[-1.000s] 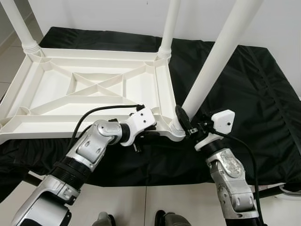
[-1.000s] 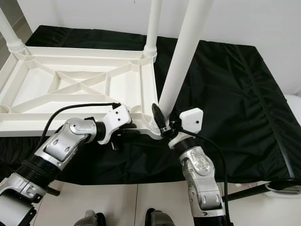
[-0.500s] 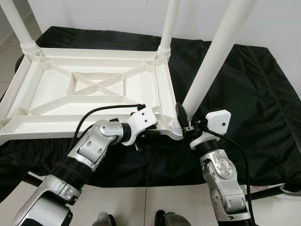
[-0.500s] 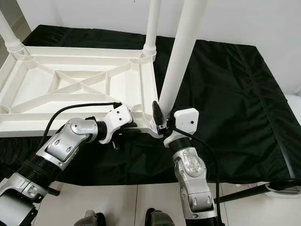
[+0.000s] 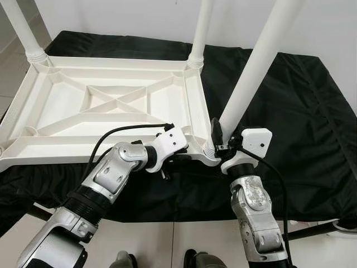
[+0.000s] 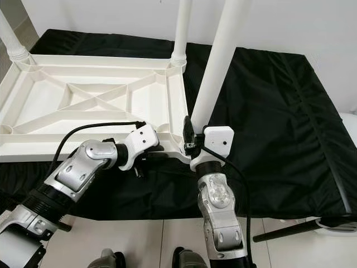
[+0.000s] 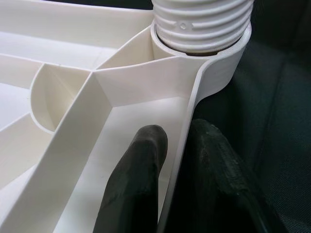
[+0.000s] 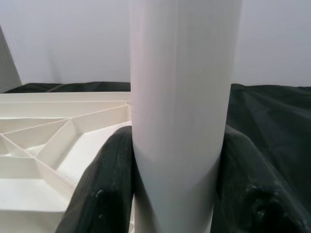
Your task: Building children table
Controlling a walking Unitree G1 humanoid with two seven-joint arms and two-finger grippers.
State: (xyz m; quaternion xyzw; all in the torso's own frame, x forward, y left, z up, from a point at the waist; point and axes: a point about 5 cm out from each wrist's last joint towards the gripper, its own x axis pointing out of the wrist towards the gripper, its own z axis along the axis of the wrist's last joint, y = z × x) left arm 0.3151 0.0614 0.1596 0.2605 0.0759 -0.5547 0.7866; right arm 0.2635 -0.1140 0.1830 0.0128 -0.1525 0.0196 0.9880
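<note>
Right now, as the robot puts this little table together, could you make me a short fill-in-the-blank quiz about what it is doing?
1. The white table frame lies upside down on a ____ cloth.
2. The right tool is shut on the near white ____.
3. The left tool pinches the frame's ____ between its two fingers.
4. The near leg's ribbed end sits in a socket at the frame's ____.

Missing words: black; leg; rim; corner

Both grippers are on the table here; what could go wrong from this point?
The leg stands about upright, but the right gripper clamps it low, near the socket, so it may cross-thread or jam. The left gripper pinches only the tabletop's thin rim, so the tabletop might slip on the black cloth.
</note>
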